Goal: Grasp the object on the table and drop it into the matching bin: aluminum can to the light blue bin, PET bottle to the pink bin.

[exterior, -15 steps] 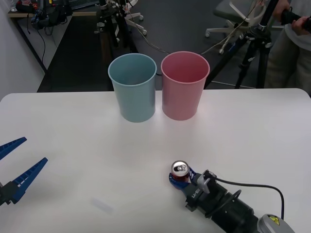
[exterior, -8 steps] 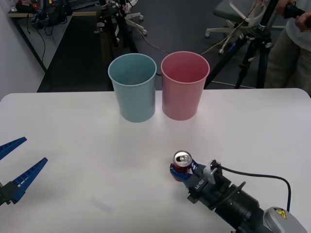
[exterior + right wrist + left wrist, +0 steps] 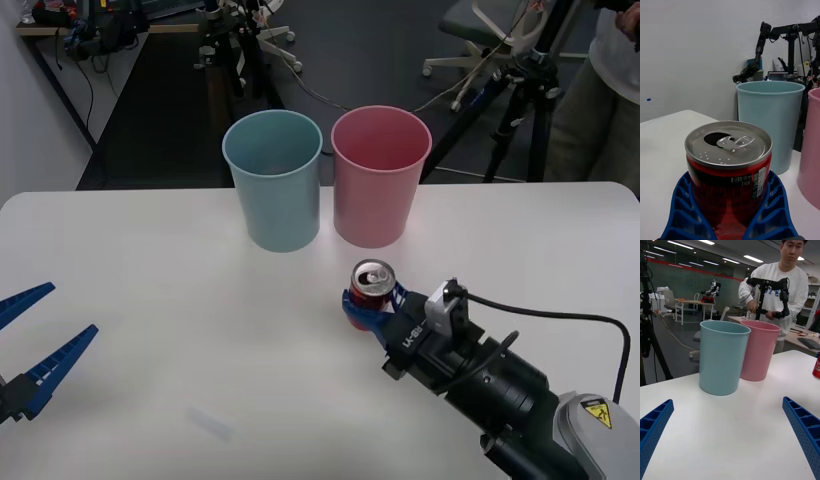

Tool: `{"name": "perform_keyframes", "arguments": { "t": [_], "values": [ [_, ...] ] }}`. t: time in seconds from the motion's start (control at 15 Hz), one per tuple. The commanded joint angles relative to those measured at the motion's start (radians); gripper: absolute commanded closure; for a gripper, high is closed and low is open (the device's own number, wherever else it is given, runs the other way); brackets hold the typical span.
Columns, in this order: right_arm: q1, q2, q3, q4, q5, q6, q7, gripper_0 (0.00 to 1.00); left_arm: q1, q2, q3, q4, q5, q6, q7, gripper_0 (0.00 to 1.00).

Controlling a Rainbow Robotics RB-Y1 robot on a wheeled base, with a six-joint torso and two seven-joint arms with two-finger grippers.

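Front view: right gripper (image 3: 368,305) grasps the upright aluminum can (image 3: 370,293) between blue fingers, near the pink bin (image 3: 379,176), over the table (image 3: 180,300). Light blue bin (image 3: 273,180) stands just beside the pink one. Left gripper (image 3: 35,345) idles at the table's left edge, fingers spread.

A dark floor (image 3: 350,60) stretches beyond the far edge of a white worktable, with a black mat (image 3: 160,110) laid along a pale wall (image 3: 25,110). An office chair (image 3: 475,30) stands near a black tripod (image 3: 525,100) behind the table. Rows of ceiling lights (image 3: 692,249) run overhead, above a desk (image 3: 690,305) against a green wall (image 3: 685,281).
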Motion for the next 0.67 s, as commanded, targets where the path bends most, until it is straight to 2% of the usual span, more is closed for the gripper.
{"name": "perform_keyframes", "arguments": {
  "t": [0.07, 0.27, 0.67],
  "values": [
    [-0.027, 0.0, 0.002, -0.065, 0.046, 0.009, -0.105, 1.0, 0.0, 0.0, 0.0, 0.0, 0.0, 0.0, 0.0, 0.0],
    [-0.093, 0.001, 0.009, -0.075, 0.094, 0.036, -0.19, 1.0, 0.0, 0.0, 0.0, 0.0, 0.0, 0.0, 0.0, 0.0],
    [-0.276, 0.001, 0.118, -0.068, 0.235, 0.255, -0.41, 1.0, 0.0, 0.0, 0.0, 0.0, 0.0, 0.0, 0.0, 0.0]
  ]
}}
